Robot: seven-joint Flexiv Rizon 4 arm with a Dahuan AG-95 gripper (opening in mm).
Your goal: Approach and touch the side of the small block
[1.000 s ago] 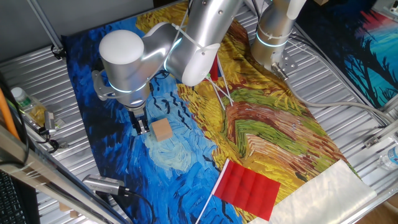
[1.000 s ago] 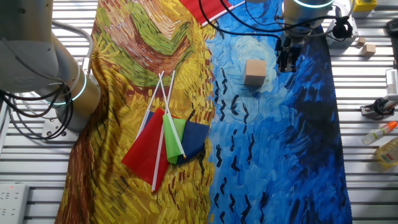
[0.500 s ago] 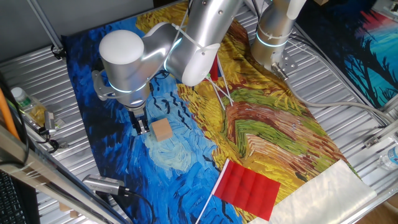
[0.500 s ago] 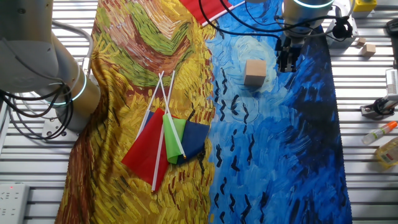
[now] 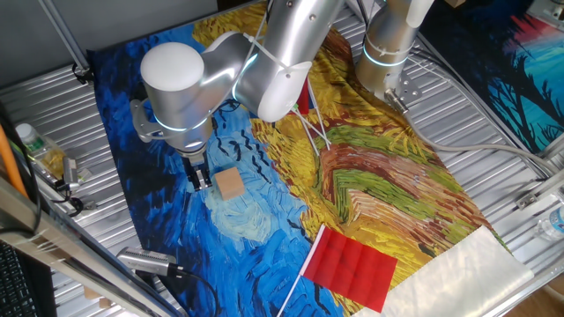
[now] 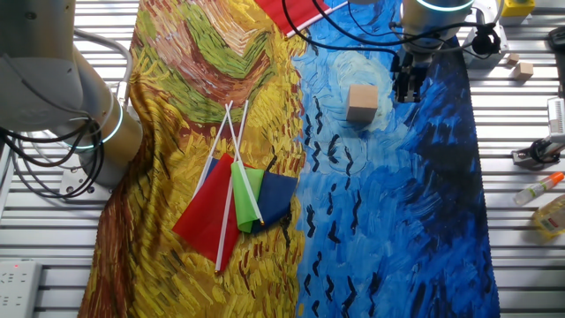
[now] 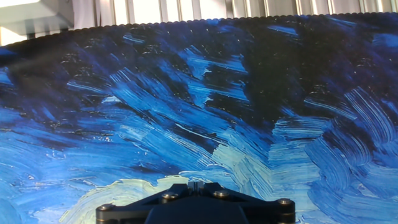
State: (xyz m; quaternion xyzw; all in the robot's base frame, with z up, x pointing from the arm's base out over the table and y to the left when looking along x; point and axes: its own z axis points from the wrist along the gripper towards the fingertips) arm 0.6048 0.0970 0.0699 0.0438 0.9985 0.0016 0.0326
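Note:
The small block (image 5: 230, 184) is a light-tan wooden cube on the blue part of the painted cloth; it also shows in the other fixed view (image 6: 360, 102). My gripper (image 5: 203, 180) hangs just left of the block, fingertips some way above the cloth, with a narrow gap to the block's side. In the other fixed view the gripper (image 6: 407, 88) stands right of the block. Its fingers are pressed together and hold nothing. The hand view shows blue cloth, the metal table beyond it and the gripper (image 7: 198, 185); the block is out of that view.
A red flag (image 5: 350, 267) lies at the cloth's front. A bundle of flags on white sticks (image 6: 237, 196) lies on the yellow part. Bottles (image 6: 546, 200) and small blocks (image 6: 524, 69) sit off the cloth on the metal table.

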